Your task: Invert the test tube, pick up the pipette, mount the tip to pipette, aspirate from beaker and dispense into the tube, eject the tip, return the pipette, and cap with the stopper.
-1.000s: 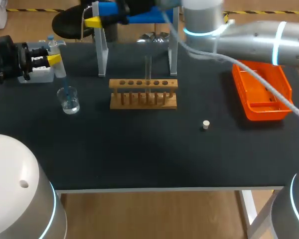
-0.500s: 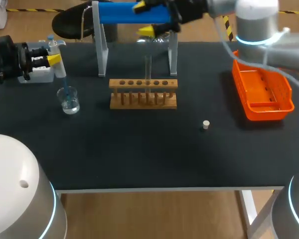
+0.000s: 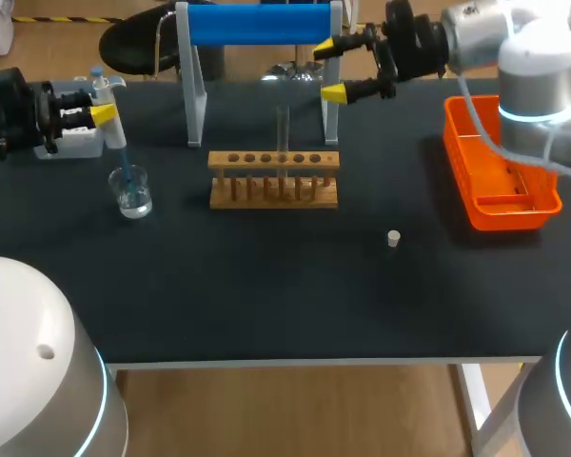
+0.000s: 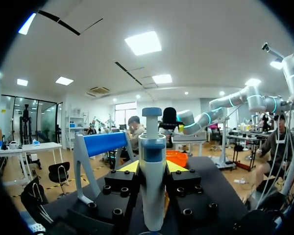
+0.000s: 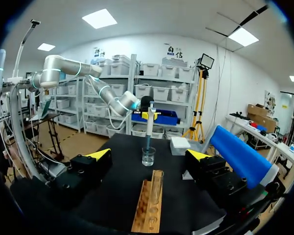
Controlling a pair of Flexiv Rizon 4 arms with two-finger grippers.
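No writing, number or sign can be read on the worktop (image 3: 266,286). The pipette (image 4: 152,161), the wooden rack (image 3: 274,162) and the orange basket (image 3: 457,162) carry no legible marks.

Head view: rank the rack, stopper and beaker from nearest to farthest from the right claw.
1. Rack, mid-table, closest to the right claw at the far edge.
2. Stopper, right of centre, toward the near edge.
3. Beaker, across the table on the left side.

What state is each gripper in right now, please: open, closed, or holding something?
Left gripper: closed on the pipette.
Right gripper: jaws open, holding nothing.
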